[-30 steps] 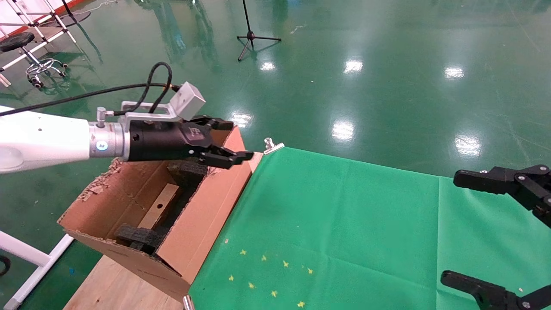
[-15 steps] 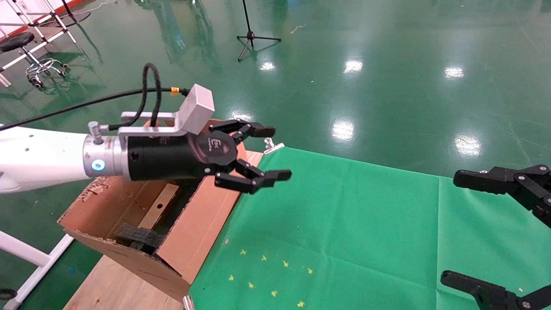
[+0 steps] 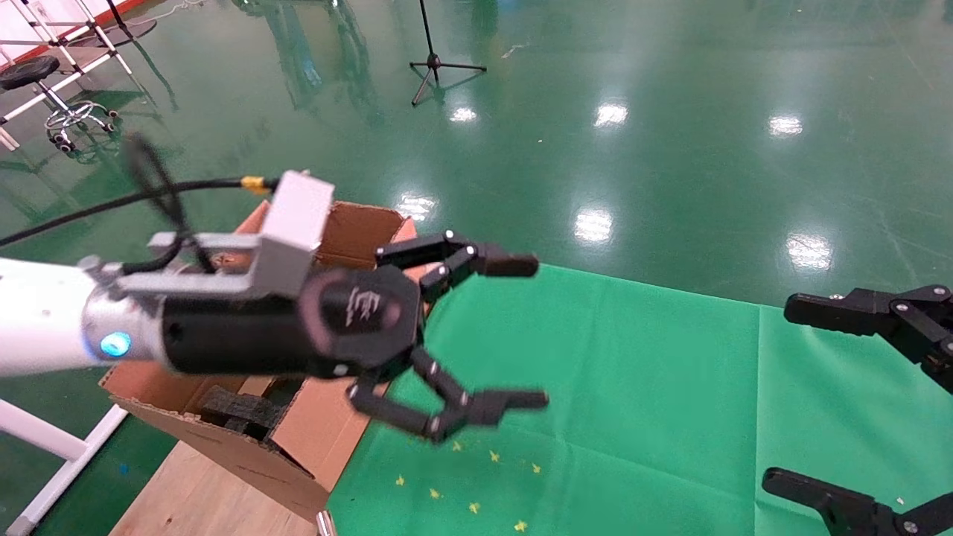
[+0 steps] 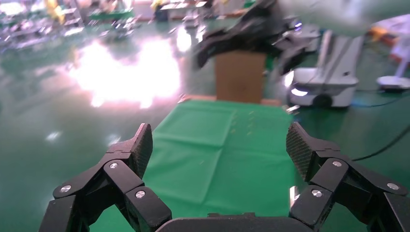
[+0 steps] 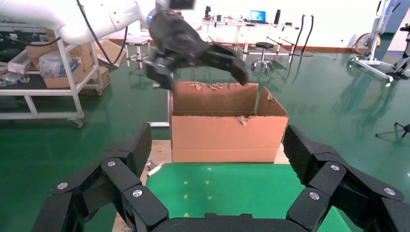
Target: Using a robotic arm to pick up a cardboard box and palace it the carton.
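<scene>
My left gripper [image 3: 527,332] is open wide and empty, on the white robotic arm [image 3: 37,327], and hovers over the near-left part of the green cloth [image 3: 633,387], just right of the carton. It also shows in the left wrist view [image 4: 218,145] and in the right wrist view [image 5: 199,75]. The carton [image 3: 335,424] stands at the table's left end, flaps up, with a black foam block [image 3: 238,406] inside; it also shows in the right wrist view [image 5: 225,135]. The slim cardboard box is out of view; the arm hides most of the carton's inside. My right gripper [image 3: 785,393] is open and empty at the right edge.
Small yellow star marks [image 3: 476,476] dot the cloth near the front. Bare wooden tabletop [image 3: 193,495] shows under the carton. A metal clip [image 3: 322,521] holds the cloth's front corner. A tripod [image 3: 435,63] and a stool [image 3: 45,82] stand on the green floor beyond.
My left gripper has swung from above the carton's far end to the right and nearer, out over the cloth, and its jaws have stayed wide open. The right gripper has not moved.
</scene>
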Robot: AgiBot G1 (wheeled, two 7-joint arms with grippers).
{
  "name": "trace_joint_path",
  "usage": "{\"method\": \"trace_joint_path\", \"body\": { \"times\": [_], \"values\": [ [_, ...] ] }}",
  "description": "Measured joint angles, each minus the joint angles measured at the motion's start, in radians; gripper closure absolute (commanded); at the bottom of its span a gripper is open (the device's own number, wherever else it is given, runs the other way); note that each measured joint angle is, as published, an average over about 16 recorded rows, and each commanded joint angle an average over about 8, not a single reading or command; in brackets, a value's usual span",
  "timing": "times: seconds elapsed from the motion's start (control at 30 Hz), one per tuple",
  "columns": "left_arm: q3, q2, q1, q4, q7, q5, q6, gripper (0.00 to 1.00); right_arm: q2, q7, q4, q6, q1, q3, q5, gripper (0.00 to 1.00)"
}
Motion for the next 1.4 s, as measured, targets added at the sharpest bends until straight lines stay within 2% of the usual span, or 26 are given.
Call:
{"method": "trace_joint_path", "body": {
  "times": [0.43, 1.4],
  "values": [
    [-0.046, -0.008, 0.056, -0.071, 0.011, -0.074, 0.037, 0.0, 0.0, 0.0, 0.0, 0.0, 0.0, 0.0, 0.0, 0.0],
    [-0.032, -0.006, 0.04, -0.05, 0.009, -0.051, 0.026, 0.0, 0.0, 0.0, 0.0, 0.0, 0.0, 0.0, 0.0, 0.0]
  ]
}}
